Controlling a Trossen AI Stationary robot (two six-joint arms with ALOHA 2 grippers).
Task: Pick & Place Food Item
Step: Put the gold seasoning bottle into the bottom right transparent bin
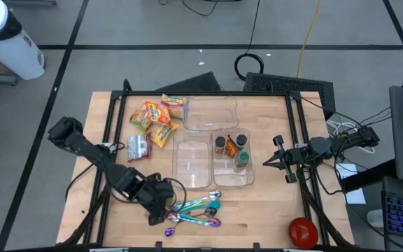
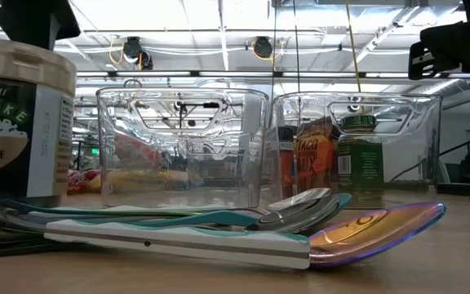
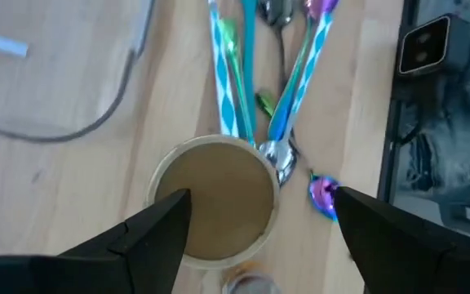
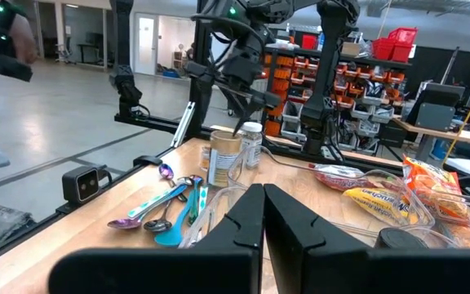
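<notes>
Left gripper spread over the furikake jar

The wooden table (image 1: 264,217) carries three clear bins (image 1: 192,159); one holds spice bottles (image 1: 231,148). Snack packets (image 1: 157,117) lie near the far-left corner. The left gripper (image 3: 255,224) hangs released, fingers either side of the tan-lidded jar (image 3: 216,200), which stands upright beside the colourful spoons (image 1: 198,212). The right gripper (image 4: 263,216) hovers clenched at the table's right edge
</notes>
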